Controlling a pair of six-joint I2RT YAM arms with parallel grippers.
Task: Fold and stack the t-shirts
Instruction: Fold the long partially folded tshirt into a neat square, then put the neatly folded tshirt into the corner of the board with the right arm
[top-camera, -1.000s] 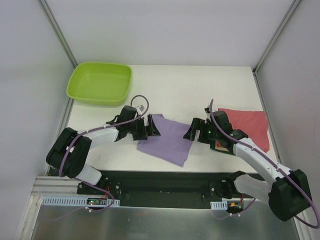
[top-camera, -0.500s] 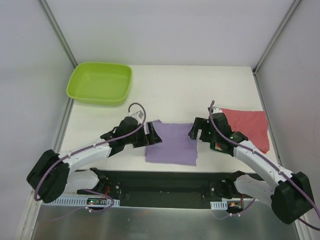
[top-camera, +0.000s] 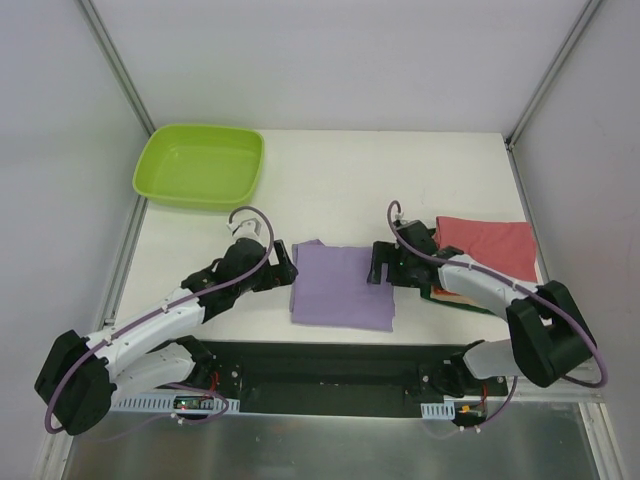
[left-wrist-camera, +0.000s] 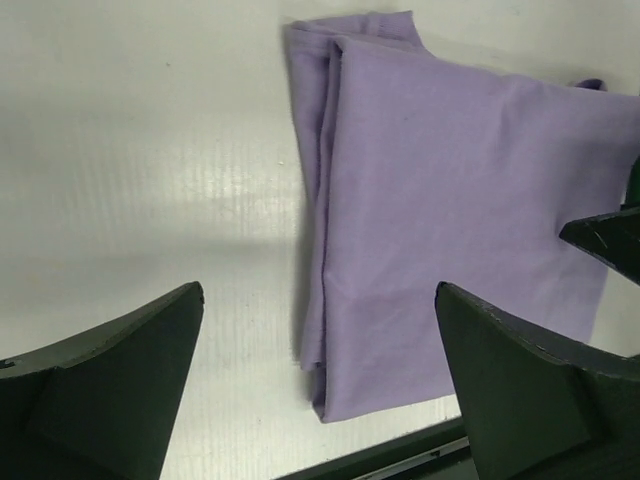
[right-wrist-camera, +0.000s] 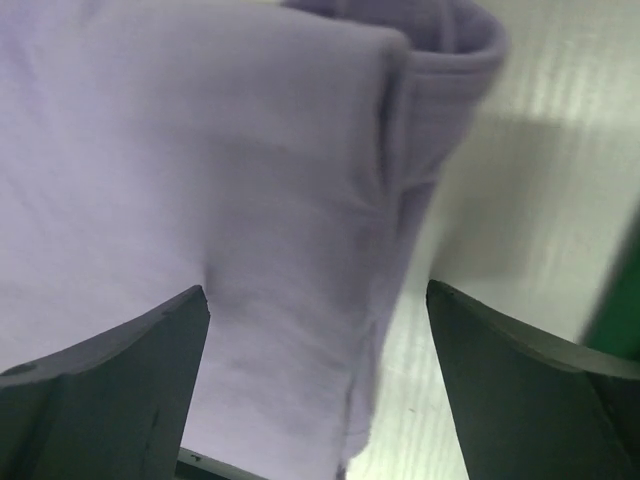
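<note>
On the white surface (top-camera: 350, 190), between pale walls, lies the folded lilac shirt (top-camera: 342, 286). Both arms reach low toward it: the left claw (top-camera: 283, 270) at its left edge, the right claw (top-camera: 380, 266) at its right edge, each spread wide and empty. A red shirt (top-camera: 490, 250) lies rightward, a lime tub (top-camera: 200, 165) far-left.

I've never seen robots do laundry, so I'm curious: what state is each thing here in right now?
Purple t-shirt: folded, lying flat on the table.
Red t-shirt: folded, lying at the right.
Green tub: empty.
Left gripper: open, at the purple shirt's left edge.
Right gripper: open, over its right edge.
</note>
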